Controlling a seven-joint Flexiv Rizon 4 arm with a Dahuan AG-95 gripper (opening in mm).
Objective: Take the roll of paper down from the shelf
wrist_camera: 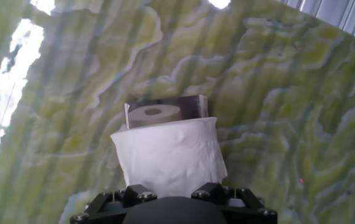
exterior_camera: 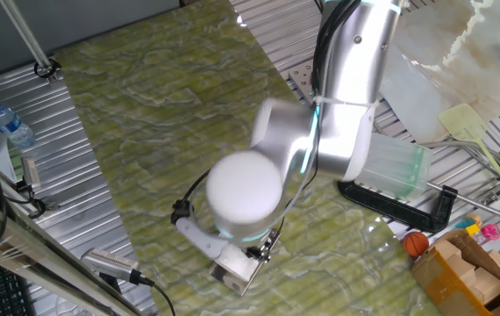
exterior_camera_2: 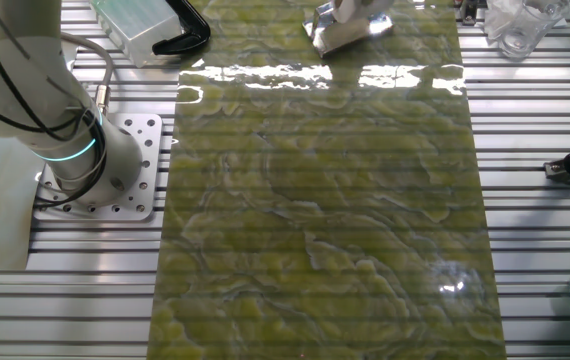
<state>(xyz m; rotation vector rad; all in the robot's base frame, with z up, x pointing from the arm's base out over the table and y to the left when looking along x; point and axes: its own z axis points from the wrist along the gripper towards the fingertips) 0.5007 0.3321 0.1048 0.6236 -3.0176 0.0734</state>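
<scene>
In the hand view the roll of paper is a white, soft, embossed cylinder right in front of my gripper. It fills the space above the two black finger mounts. Behind it stands the shiny metal shelf, which mirrors the roll's end and core hole. The roll hides my fingertips, so I cannot tell whether they hold it. In one fixed view the gripper is low at the shelf near the mat's front edge. In the other fixed view the shelf is at the far edge under the hand.
A green marbled mat covers the table. A translucent plastic box and a black clamp lie to the right of the arm. A water bottle stands at the left. A cardboard box with small items is at the front right.
</scene>
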